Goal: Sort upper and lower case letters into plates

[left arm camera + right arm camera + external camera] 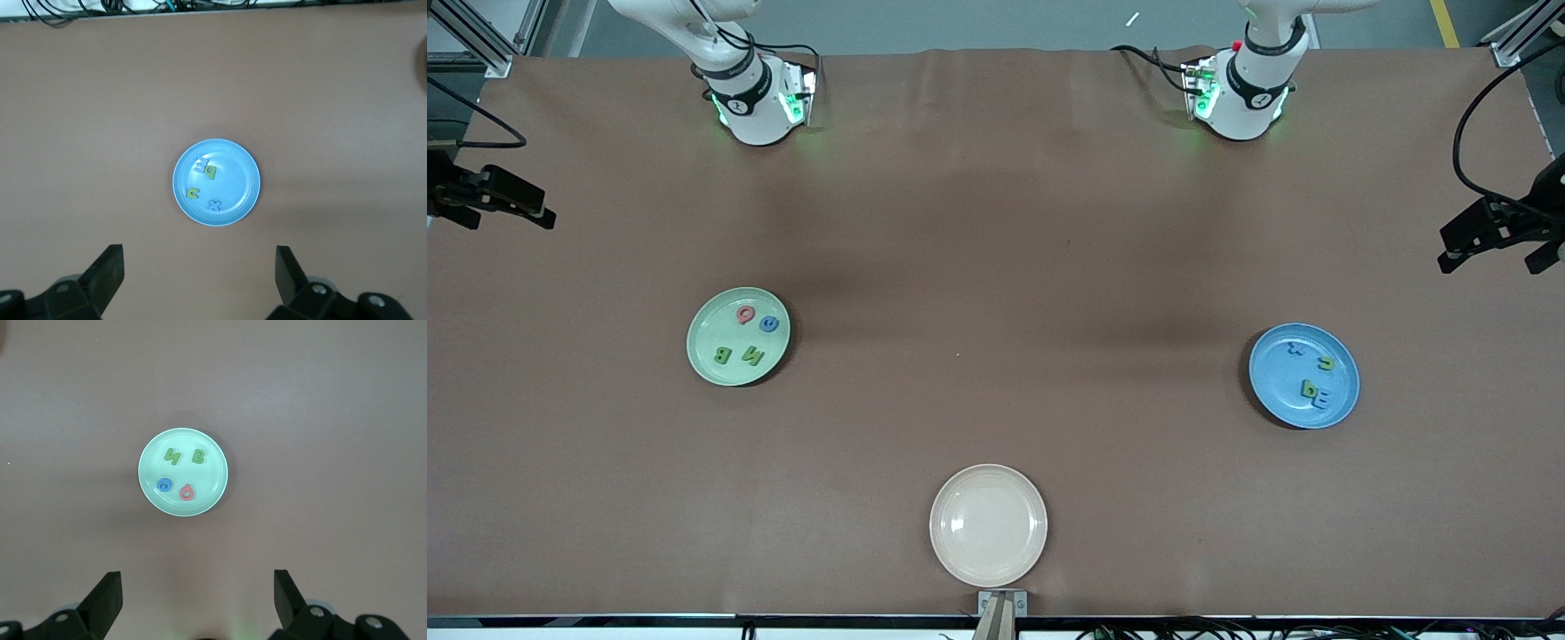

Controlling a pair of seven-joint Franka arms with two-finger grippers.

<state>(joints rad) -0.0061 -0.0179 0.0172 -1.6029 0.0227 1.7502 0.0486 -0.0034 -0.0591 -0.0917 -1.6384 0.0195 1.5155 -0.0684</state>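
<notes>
My left gripper point(199, 283) hangs high above the brown table point(996, 231), jaws spread as wide as they go and holding nothing. My right gripper point(198, 603) hangs the same way at its own end, also wide open and empty. Both arms wait, drawn up close to their bases.

Below and ahead of my left gripper lies the round, shallow mid-blue plate point(245, 192). In it are four small letter pieces: a light lilac one point(201, 164) touching a yellow-green one point(211, 173), another yellow-green one point(193, 194) just beside them, and a blue cross-shaped one point(213, 205) near the rim. Which case they are I cannot read for certain.

Below and ahead of my right gripper lies the round, shallow pale mint-green plate point(150, 453), with four pieces: a green N point(173, 457), a green B point(199, 457), a blue round piece point(163, 485) and a red round piece point(187, 493).

Well apart from both grippers, nearest the front camera, the round cream-beige plate point(988, 524) has nothing in it.

I see no letter loose on the table, so I judge the sorting finished, or as good as; nothing looks left to pick.
</notes>
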